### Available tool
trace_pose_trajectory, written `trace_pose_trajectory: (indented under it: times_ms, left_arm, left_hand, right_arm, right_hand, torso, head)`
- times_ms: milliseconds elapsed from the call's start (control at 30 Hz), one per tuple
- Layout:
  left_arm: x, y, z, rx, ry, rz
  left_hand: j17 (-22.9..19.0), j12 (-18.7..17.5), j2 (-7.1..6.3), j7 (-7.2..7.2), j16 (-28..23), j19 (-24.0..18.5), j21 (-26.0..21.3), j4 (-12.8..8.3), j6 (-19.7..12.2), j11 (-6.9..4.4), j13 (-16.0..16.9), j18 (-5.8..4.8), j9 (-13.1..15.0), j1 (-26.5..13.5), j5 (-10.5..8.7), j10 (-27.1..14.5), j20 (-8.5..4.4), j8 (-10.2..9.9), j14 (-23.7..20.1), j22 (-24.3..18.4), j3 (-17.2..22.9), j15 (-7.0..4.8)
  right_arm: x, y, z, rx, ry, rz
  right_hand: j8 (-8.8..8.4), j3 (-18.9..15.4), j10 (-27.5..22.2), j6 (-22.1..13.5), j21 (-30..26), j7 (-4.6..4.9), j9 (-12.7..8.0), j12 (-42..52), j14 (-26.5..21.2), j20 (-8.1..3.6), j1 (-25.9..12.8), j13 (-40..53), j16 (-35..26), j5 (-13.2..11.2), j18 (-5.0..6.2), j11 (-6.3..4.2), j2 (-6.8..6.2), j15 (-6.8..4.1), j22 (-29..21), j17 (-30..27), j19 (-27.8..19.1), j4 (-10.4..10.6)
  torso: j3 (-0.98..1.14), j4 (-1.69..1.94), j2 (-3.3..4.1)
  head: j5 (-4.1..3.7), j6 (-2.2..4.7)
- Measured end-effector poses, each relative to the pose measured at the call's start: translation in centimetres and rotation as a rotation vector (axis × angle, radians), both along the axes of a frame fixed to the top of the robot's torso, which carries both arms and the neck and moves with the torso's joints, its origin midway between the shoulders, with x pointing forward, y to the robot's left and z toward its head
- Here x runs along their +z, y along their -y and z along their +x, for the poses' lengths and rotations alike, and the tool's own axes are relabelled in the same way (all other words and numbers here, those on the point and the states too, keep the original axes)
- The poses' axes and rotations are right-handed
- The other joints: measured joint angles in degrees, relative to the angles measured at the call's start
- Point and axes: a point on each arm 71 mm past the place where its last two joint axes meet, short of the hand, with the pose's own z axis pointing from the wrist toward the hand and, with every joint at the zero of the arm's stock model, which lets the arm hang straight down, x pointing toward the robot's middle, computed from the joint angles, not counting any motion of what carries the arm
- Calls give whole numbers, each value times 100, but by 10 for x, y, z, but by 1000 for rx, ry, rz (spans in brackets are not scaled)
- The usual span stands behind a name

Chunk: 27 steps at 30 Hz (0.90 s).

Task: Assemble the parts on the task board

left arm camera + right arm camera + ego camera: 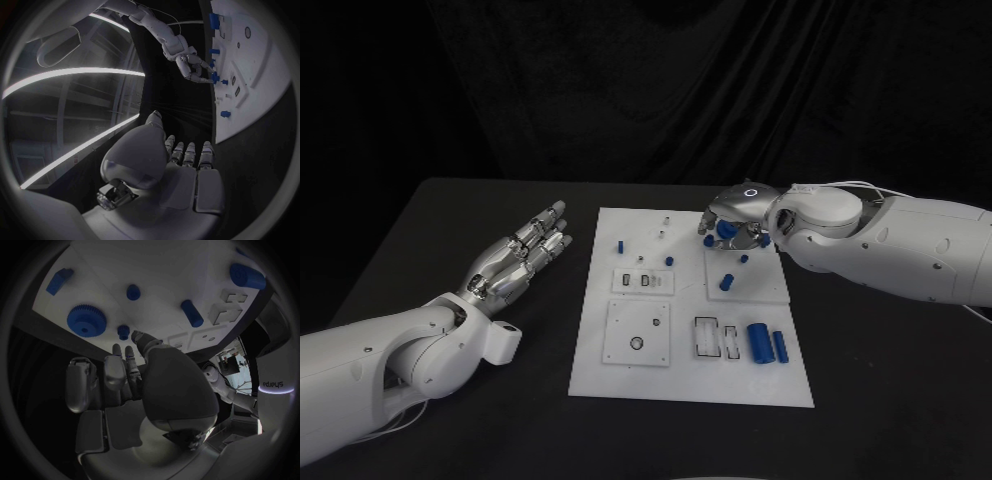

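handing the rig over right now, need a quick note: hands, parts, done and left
Left hand: open, fingers stretched flat, above the black table left of the task board, holding nothing.
Right hand: over the board's far right part, fingers pointing down at a blue gear; whether it holds anything cannot be told.
Parts: small blue pegs near the far end, two blue cylinders lying near the right edge.
Done: unclear. Left: the lying cylinders at least.

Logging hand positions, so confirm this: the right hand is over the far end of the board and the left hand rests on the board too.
Wrong about the left hand. The head view shows it above the black table beside the board, fingers spread, holding nothing. The right hand is over the board's far end, as stated.
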Motion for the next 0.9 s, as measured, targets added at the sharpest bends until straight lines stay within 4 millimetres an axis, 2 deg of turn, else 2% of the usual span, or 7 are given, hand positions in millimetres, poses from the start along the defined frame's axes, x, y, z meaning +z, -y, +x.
trace_pose_trajectory:
  times_ms: [233, 333, 633, 733, 767, 800, 900]
  left_arm:
    - [0, -1, 1, 1, 0, 2]
    - [-1, -1, 1, 1, 1, 2]
    - [-1, 0, 2, -2, 0, 1]
    - [-1, 0, 2, -3, 0, 1]
    - [-1, 0, 2, -3, 0, 1]
    - [-1, 0, 2, -3, 0, 1]
    - [-1, 0, 3, -4, 0, 1]
  left_hand:
    - [1, 0, -23, 20, 0, 5, 0, 0, -20, 42, 1, -1, 0, 23, 0, 1, 47, -1, 9, 5, 0, 9]
    - [1, 0, -23, 20, 0, 5, 0, 0, -20, 43, 1, -1, 0, 23, 0, 1, 47, -1, 9, 7, 0, 50]
    - [3, 0, 0, 20, 0, 4, 0, 0, -20, 43, 2, -1, -1, 46, 0, 1, 87, -1, 9, 7, 0, 50]
    - [3, 0, 0, 20, 0, 25, 0, 0, -20, 43, 3, 0, -1, 46, 0, 1, 108, -1, -11, 12, 0, 70]
    - [3, 0, -10, 20, 0, 14, 0, 0, -20, 52, 3, 3, -1, 56, 0, 3, 120, -1, 2, 12, 0, 82]
    - [4, 0, -22, 20, 0, 5, 0, 0, -20, 79, 3, 93, -1, 68, 0, -3, 128, -1, 10, 11, 0, 90]
    - [4, 0, -22, 22, 0, 5, 0, 0, -22, 83, 3, 90, -1, 68, 0, 1, 128, -1, 10, 11, 0, 90]
  right_arm:
    - [-1, 0, 2, -4, 4, 1]
    - [-2, 1, 3, -7, 4, -1]
    - [-5, 1, 6, -13, 2, -6]
    - [-6, 1, 7, -14, 0, -7]
    - [-7, 1, 8, -15, 0, -8]
    - [-7, 1, 8, -16, 0, -9]
    - [-8, 1, 9, -17, -1, -10]
  right_hand:
    - [0, 0, -45, 0, -15, 0, 20, 0, -20, -4, 0, 22, 0, 0, 0, 3, 0, 20, 0, -18, -4, -1]
    - [0, 23, -45, 20, -14, -20, 69, 23, -20, -4, 0, 77, 0, 0, 0, 3, 0, 20, -1, -1, -4, -24]
    - [83, 79, 53, 152, -15, 16, 181, 134, -20, -4, -39, 181, 0, 0, 0, -9, 38, 20, -1, 47, -4, -111]
    - [145, 118, 157, 271, -14, 62, 261, 208, -1, -18, -65, 241, 1, 0, 1, -29, 65, 1, -1, 101, 10, -151]
    - [175, 135, 192, 313, -14, 69, 299, 223, 14, -33, -69, 263, 13, 0, 1, -48, 69, -14, -1, 118, 25, -168]
    - [204, 150, 234, 338, -14, 93, 336, 242, 22, -36, -69, 285, 28, 0, 1, -63, 69, -22, -1, 136, 28, -182]
    - [254, 173, 357, 416, 15, 110, 430, 312, 53, -76, -99, 338, 52, 0, 1, -92, 98, -53, -1, 187, 68, -205]
  torso:
    - [0, 10, 6]
    - [0, 12, 7]
    - [-2, 10, 12]
    - [-2, 10, 14]
    - [-2, 10, 14]
    - [-3, 12, 14]
    - [-3, 13, 15]
  head:
    - [-4, -12]
    - [-4, -14]
    - [12, -19]
    - [7, -19]
    - [6, -19]
    - [2, -21]
    - [-1, -24]
